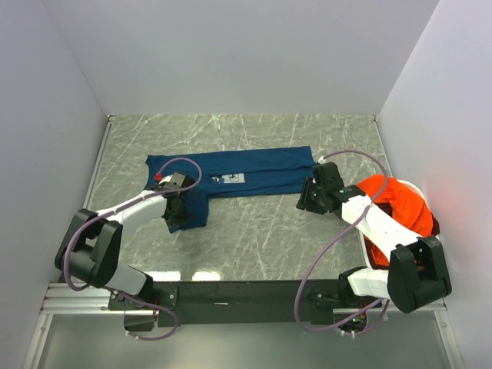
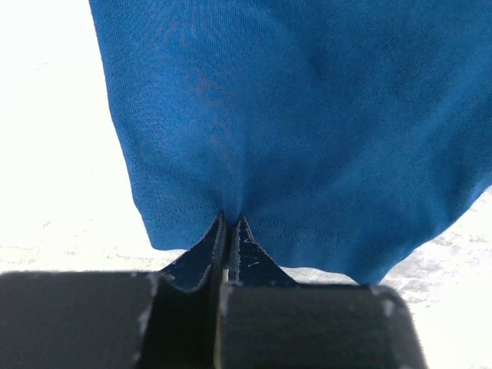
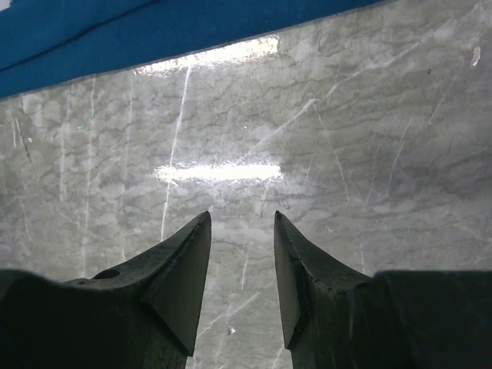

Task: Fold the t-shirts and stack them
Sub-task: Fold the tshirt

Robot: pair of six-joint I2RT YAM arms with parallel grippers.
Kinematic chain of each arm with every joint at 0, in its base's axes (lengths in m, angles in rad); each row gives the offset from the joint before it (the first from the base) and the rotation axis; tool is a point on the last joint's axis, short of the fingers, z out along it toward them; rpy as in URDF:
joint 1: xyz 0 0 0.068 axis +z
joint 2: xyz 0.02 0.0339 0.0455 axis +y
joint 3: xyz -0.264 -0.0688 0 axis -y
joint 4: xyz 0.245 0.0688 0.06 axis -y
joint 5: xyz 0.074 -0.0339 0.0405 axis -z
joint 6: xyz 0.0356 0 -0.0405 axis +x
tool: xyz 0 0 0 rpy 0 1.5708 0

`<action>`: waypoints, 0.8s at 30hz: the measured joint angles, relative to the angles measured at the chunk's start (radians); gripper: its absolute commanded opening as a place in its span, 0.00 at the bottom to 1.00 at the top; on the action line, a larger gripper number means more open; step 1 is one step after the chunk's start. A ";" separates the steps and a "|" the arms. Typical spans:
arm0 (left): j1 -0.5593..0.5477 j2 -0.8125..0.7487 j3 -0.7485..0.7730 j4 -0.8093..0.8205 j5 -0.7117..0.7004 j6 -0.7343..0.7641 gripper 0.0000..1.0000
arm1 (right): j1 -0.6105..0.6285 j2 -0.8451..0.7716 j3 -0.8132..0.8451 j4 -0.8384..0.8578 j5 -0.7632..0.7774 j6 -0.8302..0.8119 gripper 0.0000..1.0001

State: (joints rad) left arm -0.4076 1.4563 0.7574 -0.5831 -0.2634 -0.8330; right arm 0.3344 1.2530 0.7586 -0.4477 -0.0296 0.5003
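A navy blue t-shirt [image 1: 254, 172] lies folded into a long strip across the table's middle, its pale chest print [image 1: 229, 177] facing up. My left gripper [image 1: 178, 215] is shut on the shirt's hem [image 2: 231, 219] at the strip's near left end. My right gripper [image 1: 306, 202] is open and empty, just off the strip's near right corner; in the right wrist view it [image 3: 242, 223] hangs over bare marble with the shirt's edge [image 3: 115, 38] beyond it. A bright orange t-shirt [image 1: 396, 204] sits at the right, partly behind my right arm.
The table is grey marble [image 1: 254, 246] with white walls on three sides. The orange shirt lies in a heap close to the right wall, beside my right arm's base [image 1: 411, 277].
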 measured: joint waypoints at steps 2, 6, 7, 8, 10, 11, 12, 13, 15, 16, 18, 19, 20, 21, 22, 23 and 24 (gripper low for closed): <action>-0.003 0.006 0.008 -0.009 -0.008 0.000 0.01 | 0.000 0.000 0.000 0.005 -0.004 0.000 0.46; -0.006 0.042 0.058 -0.052 -0.038 0.010 0.01 | 0.000 -0.001 0.000 0.008 -0.006 -0.002 0.46; -0.006 0.055 0.084 -0.072 -0.050 0.017 0.01 | 0.000 -0.001 0.000 0.008 -0.008 -0.004 0.46; -0.006 0.070 0.117 -0.086 -0.061 0.026 0.01 | 0.000 -0.001 0.000 0.008 -0.010 -0.005 0.46; -0.005 0.106 0.204 -0.116 -0.092 0.045 0.01 | 0.000 -0.002 0.000 0.007 -0.013 -0.010 0.45; -0.004 0.127 0.256 -0.118 -0.108 0.060 0.01 | 0.000 -0.002 -0.001 0.008 -0.016 -0.012 0.45; -0.001 0.146 0.301 -0.124 -0.120 0.072 0.01 | 0.000 -0.006 -0.003 0.008 -0.018 -0.014 0.45; 0.002 0.171 0.356 -0.126 -0.135 0.088 0.01 | 0.000 -0.013 -0.008 0.009 -0.019 -0.016 0.45; 0.013 0.220 0.448 -0.123 -0.155 0.118 0.01 | 0.000 -0.031 -0.020 0.006 -0.024 -0.023 0.45; 0.019 0.242 0.486 -0.124 -0.163 0.132 0.01 | 0.000 -0.039 -0.025 0.006 -0.025 -0.026 0.45; 0.035 0.295 0.569 -0.126 -0.176 0.162 0.01 | 0.000 -0.050 -0.031 0.003 -0.028 -0.031 0.46; 0.044 0.323 0.610 -0.121 -0.182 0.173 0.01 | 0.000 -0.054 -0.033 0.003 -0.032 -0.035 0.45; 0.053 0.353 0.649 -0.119 -0.186 0.189 0.01 | 0.000 -0.057 -0.034 0.002 -0.034 -0.038 0.45; 0.063 0.389 0.694 -0.122 -0.190 0.206 0.01 | 0.000 -0.061 -0.037 0.002 -0.036 -0.041 0.45; 0.069 0.415 0.728 -0.118 -0.193 0.219 0.01 | 0.000 -0.066 -0.042 0.001 -0.039 -0.043 0.46; 0.077 0.446 0.764 -0.116 -0.196 0.232 0.01 | 0.000 -0.071 -0.047 -0.001 -0.042 -0.045 0.46; 0.084 0.476 0.801 -0.117 -0.198 0.246 0.01 | 0.000 -0.073 -0.049 -0.005 -0.044 -0.047 0.45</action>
State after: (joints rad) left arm -0.3233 1.9324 1.5585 -0.6998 -0.4618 -0.5865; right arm 0.3344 1.1797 0.7097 -0.4522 -0.0734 0.4538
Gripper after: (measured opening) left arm 0.023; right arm 0.456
